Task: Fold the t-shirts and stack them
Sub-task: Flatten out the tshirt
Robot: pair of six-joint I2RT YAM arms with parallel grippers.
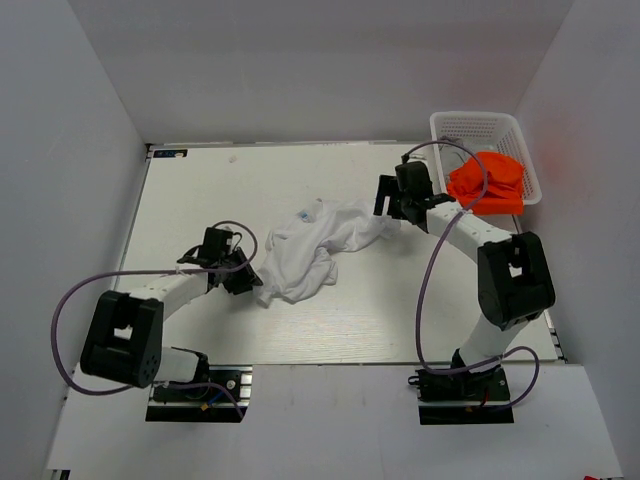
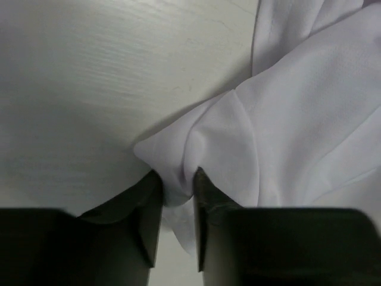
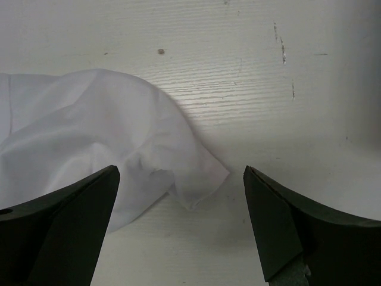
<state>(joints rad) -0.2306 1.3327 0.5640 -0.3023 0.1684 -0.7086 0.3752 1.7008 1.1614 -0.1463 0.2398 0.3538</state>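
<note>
The left gripper (image 1: 243, 280) is clamped on an edge fold of the white t-shirt (image 1: 310, 245), which lies crumpled at the middle of the table (image 1: 200, 200). The right gripper (image 1: 388, 208) hangs over the shirt's right corner, fingers spread wide. The orange t-shirt (image 1: 487, 182) sits bunched in the white lattice basket (image 1: 475, 118) at the far right.

A crumpled white t-shirt (image 3: 101, 137) is seen lying on the table (image 3: 238, 71) from 9 o'clock toward the centre, its loose corner pointed toward 5 o'clock. The dark fingers (image 3: 65, 232) are held wide apart, with that corner between them.
</note>
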